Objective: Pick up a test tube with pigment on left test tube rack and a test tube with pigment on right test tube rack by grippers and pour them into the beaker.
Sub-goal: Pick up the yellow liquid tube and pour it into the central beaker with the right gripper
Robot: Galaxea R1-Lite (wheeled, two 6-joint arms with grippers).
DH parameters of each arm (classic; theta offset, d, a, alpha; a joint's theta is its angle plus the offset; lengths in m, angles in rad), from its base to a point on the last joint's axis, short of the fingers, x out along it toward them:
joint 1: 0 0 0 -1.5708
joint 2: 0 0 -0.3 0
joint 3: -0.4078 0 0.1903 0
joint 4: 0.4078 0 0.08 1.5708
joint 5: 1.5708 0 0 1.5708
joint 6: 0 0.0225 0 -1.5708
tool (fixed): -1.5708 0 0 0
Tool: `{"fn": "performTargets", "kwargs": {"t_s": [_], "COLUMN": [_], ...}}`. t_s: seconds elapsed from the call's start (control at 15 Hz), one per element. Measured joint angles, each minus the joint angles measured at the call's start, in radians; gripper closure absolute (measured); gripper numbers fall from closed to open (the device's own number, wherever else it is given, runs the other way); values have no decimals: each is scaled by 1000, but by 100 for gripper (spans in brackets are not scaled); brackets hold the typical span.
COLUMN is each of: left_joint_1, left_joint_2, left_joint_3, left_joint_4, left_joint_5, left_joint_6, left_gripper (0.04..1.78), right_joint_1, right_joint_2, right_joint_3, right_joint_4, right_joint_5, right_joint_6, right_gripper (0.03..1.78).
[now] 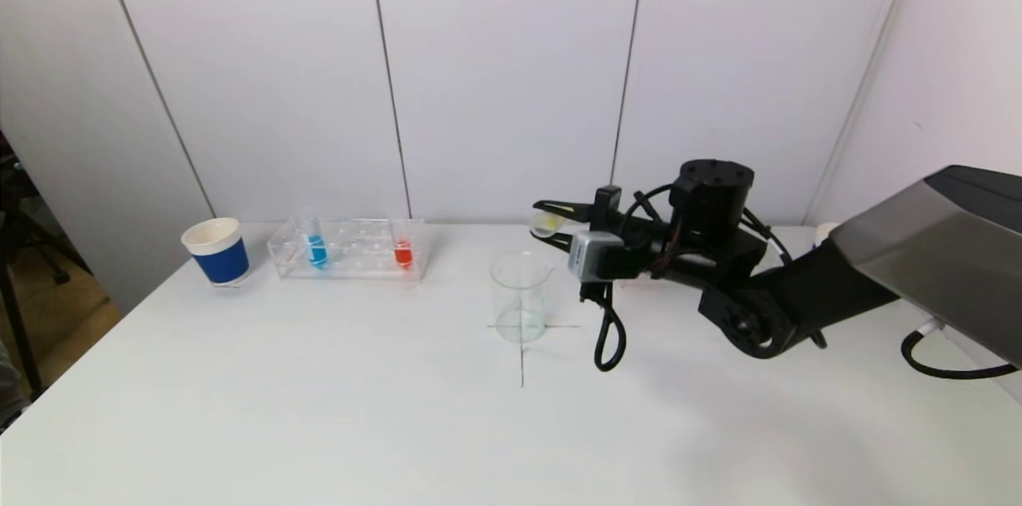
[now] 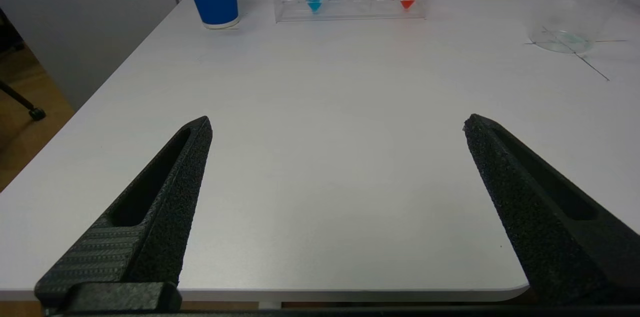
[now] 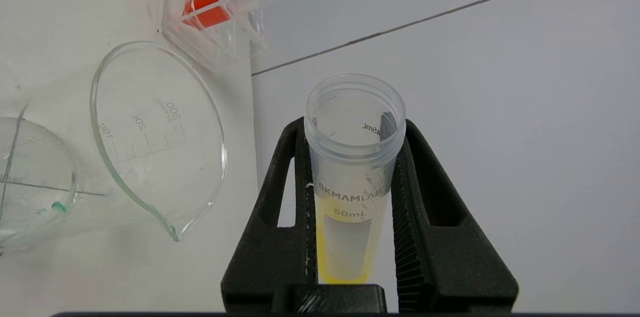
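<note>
Yellow-pigment test tube (image 3: 352,177) is clamped in the right hand (image 3: 350,157); left hand (image 2: 337,124) gapes empty.

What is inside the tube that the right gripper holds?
The tube, clamped in the right gripper, holds yellow liquid at its lower end. Its open mouth looks empty.

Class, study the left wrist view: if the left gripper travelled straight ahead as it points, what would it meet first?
The left gripper is open over bare table; straight ahead is probably the test tube rack, though depth is unclear.
</note>
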Motion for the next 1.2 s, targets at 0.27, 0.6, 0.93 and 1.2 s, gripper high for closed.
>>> {"fn": "performTargets", "kwargs": {"t_s": [0.27, 0.6, 0.93, 1.2], "left_joint_1": [0, 0, 0, 0], "left_joint_2": [0, 0, 0, 0], "left_joint_3": [0, 0, 0, 0], "left_joint_4": [0, -1, 0, 0], "left_joint_5": [0, -1, -1, 0], "left_joint_6": [0, 0, 0, 0], "left_gripper": [6, 6, 6, 6], "right_joint_1": [-2, -6, 1, 7], "right_joint_2": [20, 45, 60, 66], "right_joint_3": [-6, -65, -105, -134], "right_joint_4": [14, 92, 138, 160], "right_joint_5": [-1, -11, -15, -17], "right_joint_6": [-43, -109, -151, -167], "right_gripper": [133, 133, 133, 133]}}
